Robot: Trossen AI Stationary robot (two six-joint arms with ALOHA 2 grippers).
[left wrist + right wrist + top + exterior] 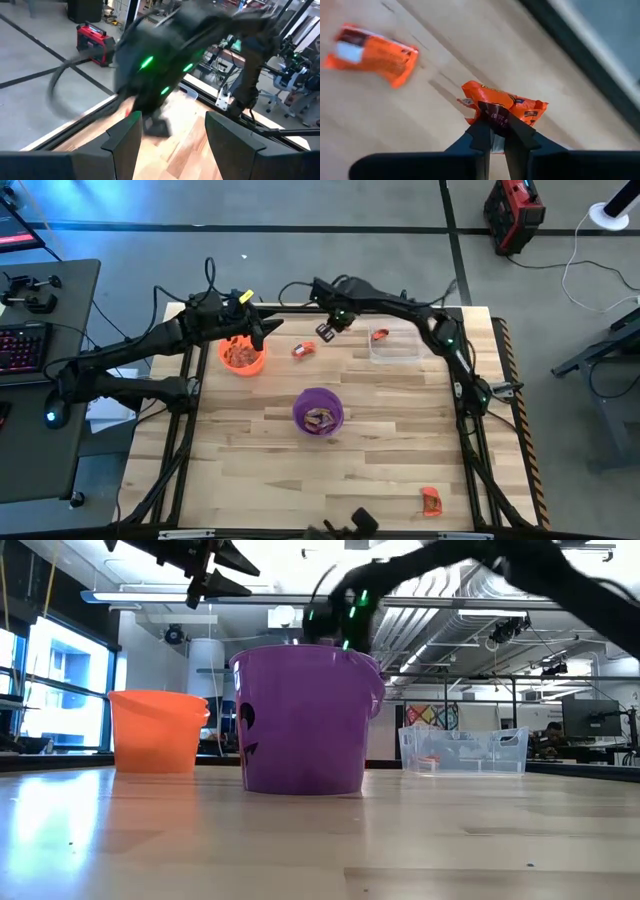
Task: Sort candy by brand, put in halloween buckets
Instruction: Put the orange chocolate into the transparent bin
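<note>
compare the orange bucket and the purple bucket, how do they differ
The orange bucket stands near the table's far left, under the left claw; the purple bucket stands mid-table with no claw over it. In the low view the purple one hides the right claw, which grips an orange candy. Both stand upright and hold candy.

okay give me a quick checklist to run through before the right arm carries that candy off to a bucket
1. Right gripper closed on the orange candy, held around its middle: ok.
2. Candy lifted off the table: ok.
3. Second orange candy lies apart from the held one: ok.
4. Left gripper open, over the orange bucket, possibly blocking a drop there: not ok.
5. Purple bucket upright, nothing above it: ok.
6. Brand on the wrapper readable: cannot tell.
</note>
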